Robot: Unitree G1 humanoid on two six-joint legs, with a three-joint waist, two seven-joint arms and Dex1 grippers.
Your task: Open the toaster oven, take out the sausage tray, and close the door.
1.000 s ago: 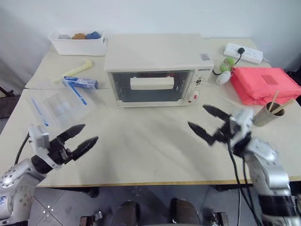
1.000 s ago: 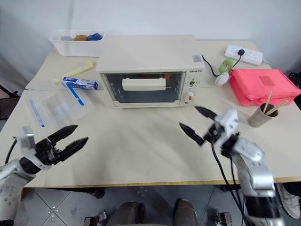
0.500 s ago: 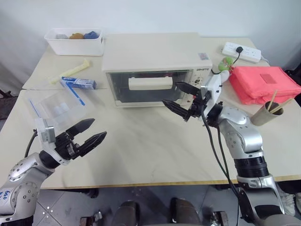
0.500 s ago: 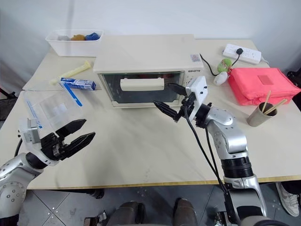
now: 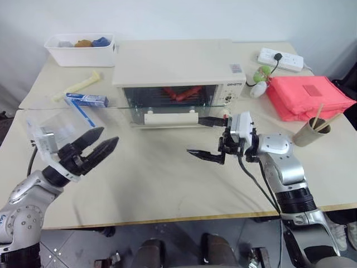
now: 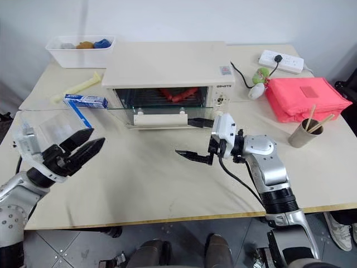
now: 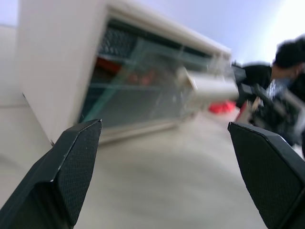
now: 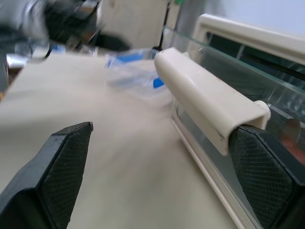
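Left eye view shows the toaster oven (image 5: 178,75) standing toward the back edge of the bench (image 5: 167,178), about midway along it, with the door (image 5: 167,109) dropped partway: the glass pane tilts outward and the cream bar handle (image 5: 170,118) hangs low at the front, well below the oven's top edge. So the first step looks largely under way, though the door does not yet appear to lie flat. Behind the glass, red-orange sausages (image 5: 181,92) sit on the sausage tray (image 5: 170,97), which is inside the oven cavity; taking it out and shutting the door are both left to do.

The right claw (image 5: 211,138) is spread wide and holds nothing. Its upper finger lies just beside the right end of the handle, its lower finger out over the bare bench in front of the oven. In the right wrist view the handle (image 8: 205,107) runs close above one finger (image 8: 264,174), near it but whether touching I cannot tell. The tray lies beyond the claw, deeper in and higher, behind the tilted glass.

The left claw (image 5: 92,149) is also wide open and empty, hovering near the bench's left front edge, well apart from the oven.
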